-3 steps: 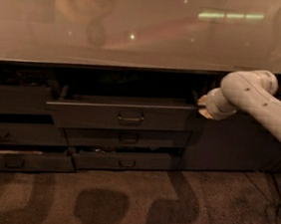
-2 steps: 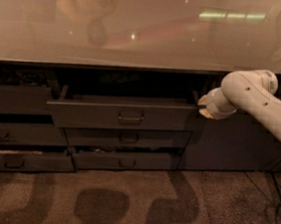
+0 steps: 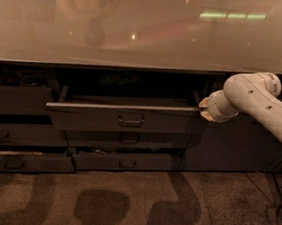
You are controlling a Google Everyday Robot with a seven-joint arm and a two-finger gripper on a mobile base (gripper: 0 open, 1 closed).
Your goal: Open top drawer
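Glossy countertop (image 3: 138, 39) (mirror-like); matt top drawer (image 3: 90, 118); smooth plastic gripper (image 3: 203, 107) at its right end.

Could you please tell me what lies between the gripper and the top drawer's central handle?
Only bare drawer front, in the camera view: the gripper sits at the right end of the top drawer, its handle at the middle.

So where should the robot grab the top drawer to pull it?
Probably the small loop handle in the middle of the top drawer, coming straight from the front: it sits central, so the pull should stay even. The gripper is at the drawer's right end.
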